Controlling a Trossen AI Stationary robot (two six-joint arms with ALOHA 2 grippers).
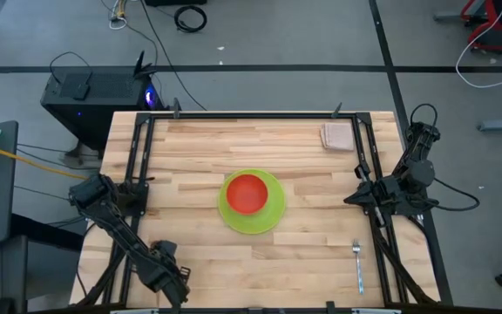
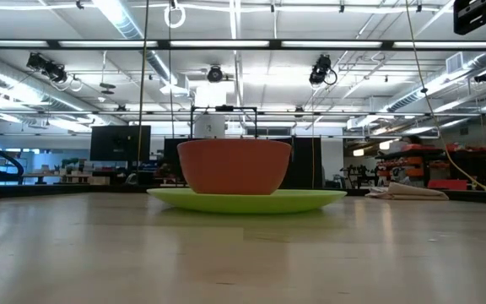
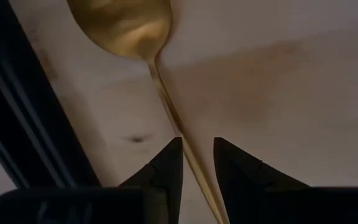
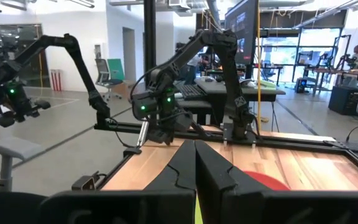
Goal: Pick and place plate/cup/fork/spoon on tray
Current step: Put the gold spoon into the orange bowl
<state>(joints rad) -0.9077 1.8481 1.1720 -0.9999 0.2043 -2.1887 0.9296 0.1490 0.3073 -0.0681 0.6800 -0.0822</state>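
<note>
The lime-green plate (image 1: 253, 216) lies flat at the table's middle, and the red-orange cup (image 1: 247, 194) stands upright on it; both also show in the low view, plate (image 2: 247, 200) and cup (image 2: 234, 166). The silver fork (image 1: 358, 266) lies flat at the near right. The golden spoon (image 3: 126, 25) lies on the table under my left gripper (image 3: 197, 163), which is slightly open at the near left edge, one finger on each side of the spoon's handle. My right gripper (image 4: 195, 163) is shut and empty at the table's right edge. My left gripper has one fingertip (image 3: 169, 165) on each side of the spoon's handle (image 3: 191, 158), partway down from the bowl, with the fingers across the handle. The spoon lies flat on the table. I cannot tell whether the fingers touch it.
A pinkish-beige square pad (image 1: 337, 136) lies at the far right corner. A black frame rail (image 1: 138, 166) runs along the table's left side and another (image 1: 373, 174) along the right. Bare wood lies between the plate and the fork.
</note>
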